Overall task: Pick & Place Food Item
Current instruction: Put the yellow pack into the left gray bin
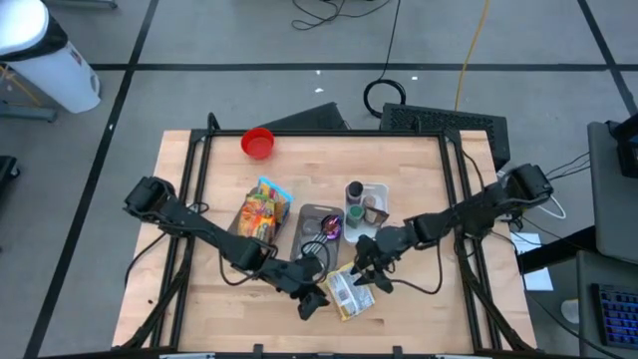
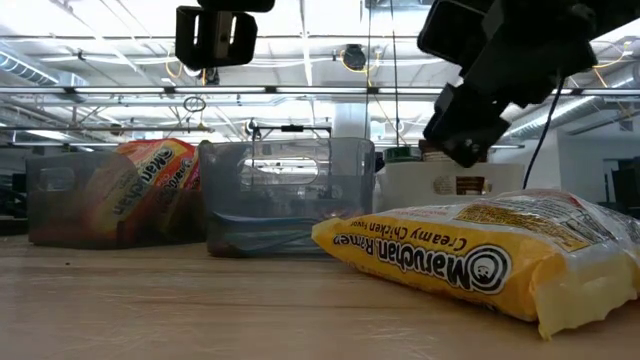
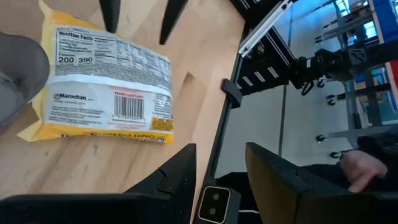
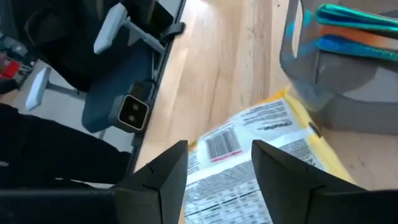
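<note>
Overhead, the left gripper [image 1: 315, 302], fingers apart and empty, sits beside the yellow Maruchan ramen packet [image 1: 350, 290] near the wooden table's [image 1: 419, 170] front edge; the right gripper [image 1: 365, 271], open, hovers above it. Only the table-level camera reads the packet's brand face [image 2: 455, 262].

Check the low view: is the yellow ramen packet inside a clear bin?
No, the yellow ramen packet lies on the wooden table, in front of the clear bin.

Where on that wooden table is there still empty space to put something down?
Bare wood lies along the left edge beside the ramen bin, and across the back right of the red cup. The front middle is crowded: yellow ramen packet, both grippers, grey bins.
</note>
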